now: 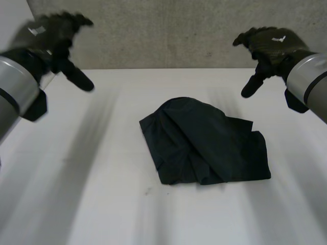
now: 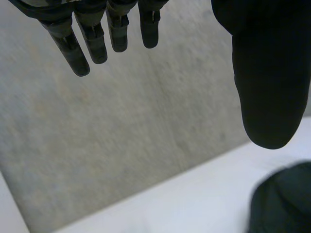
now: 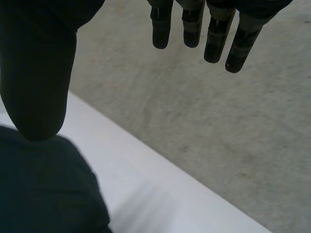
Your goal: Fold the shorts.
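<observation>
Crumpled black cloth shorts (image 1: 204,145) lie slantwise, far left to near right. My left hand (image 1: 51,33) and right hand (image 1: 273,46) hover, fingers spread, empty.

The black shorts (image 1: 204,143) lie in a loose, rumpled heap on the middle of the white surface (image 1: 102,204), creased and partly folded over themselves.

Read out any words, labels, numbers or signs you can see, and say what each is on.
No text can be read.
Left hand: small white mark on its back, too blurred to read.
Right hand: small white mark on its back, too blurred to read.
Shorts: no label or print showing.
Table: no writing.
</observation>
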